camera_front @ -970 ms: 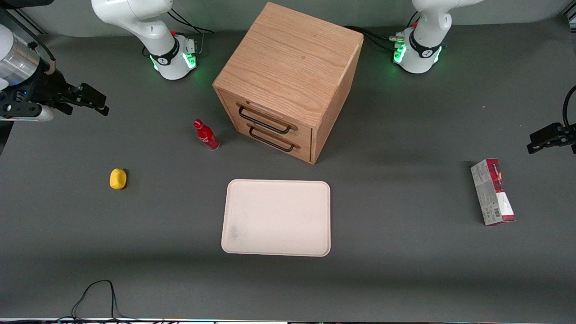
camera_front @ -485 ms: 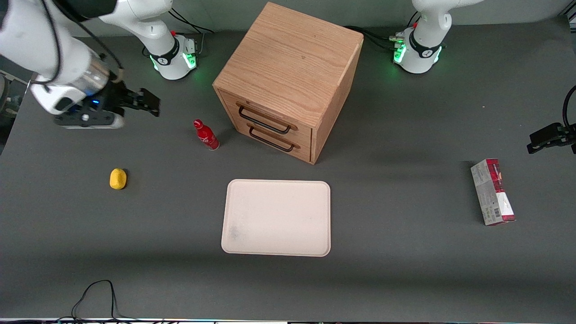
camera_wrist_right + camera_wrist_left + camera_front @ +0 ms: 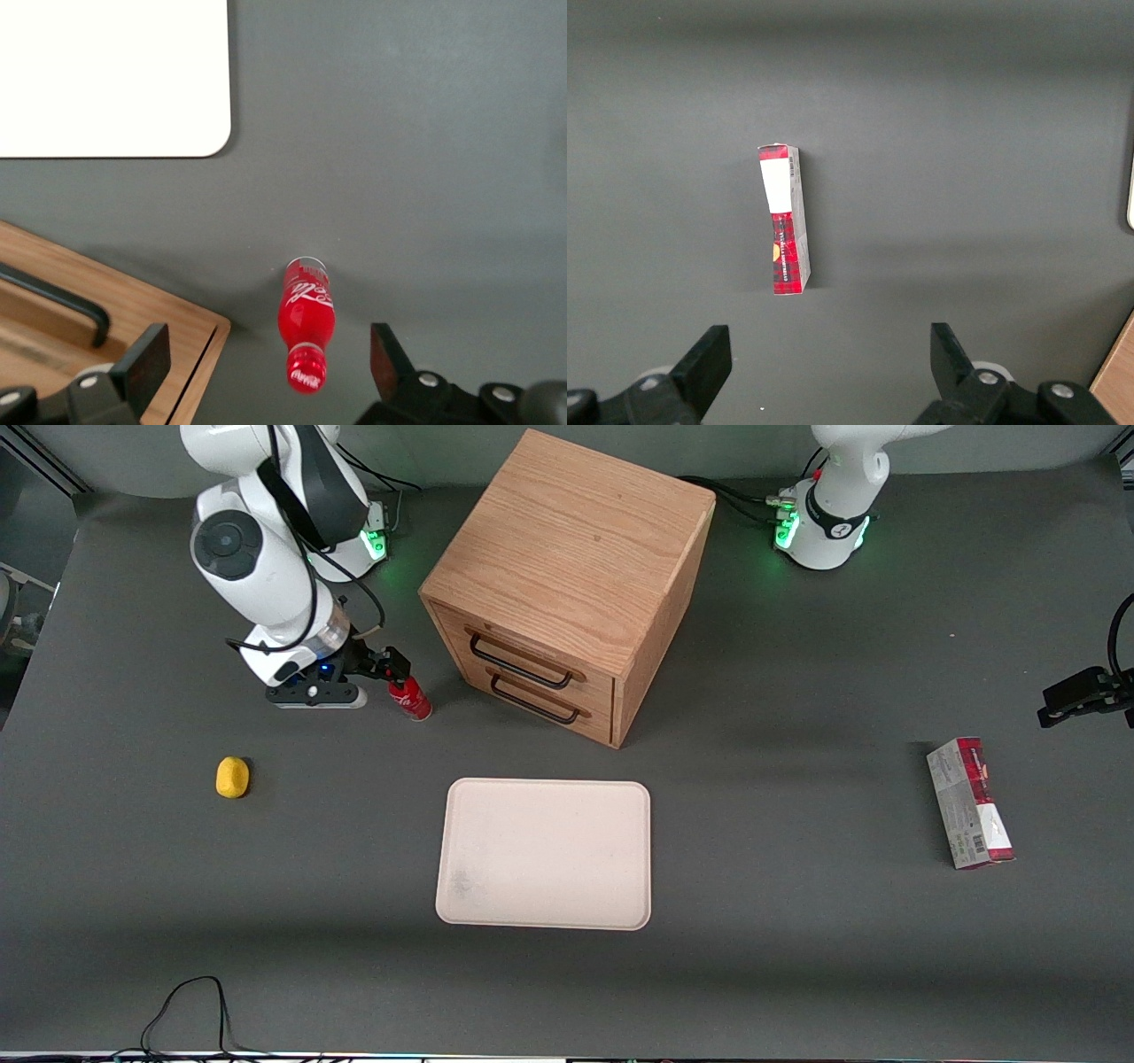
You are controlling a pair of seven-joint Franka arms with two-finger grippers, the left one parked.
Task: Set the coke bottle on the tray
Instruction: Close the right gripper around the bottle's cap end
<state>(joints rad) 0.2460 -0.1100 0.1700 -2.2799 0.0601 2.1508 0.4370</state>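
Observation:
The coke bottle (image 3: 413,701), small, glossy red with white script, stands upright on the grey table in front of the cabinet's drawers, toward the working arm's end. In the front view its cap is covered by my gripper (image 3: 392,668). In the right wrist view the bottle (image 3: 306,320) stands between my spread fingers, closer to one of them, touching neither. My gripper (image 3: 268,361) is open, well above the cap. The cream tray (image 3: 545,786) lies flat and empty, nearer the front camera than the bottle; its corner shows in the wrist view (image 3: 115,80).
A wooden drawer cabinet (image 3: 567,558) with two black handles stands right beside the bottle; its corner shows close to one finger (image 3: 97,310). A yellow object (image 3: 232,777) lies toward the working arm's end. A red-and-grey carton (image 3: 970,802) lies toward the parked arm's end (image 3: 784,221).
My arm has swung in from the table's edge toward the cabinet, and the gripper has come down above the bottle's top. The bottle and tray have not moved.

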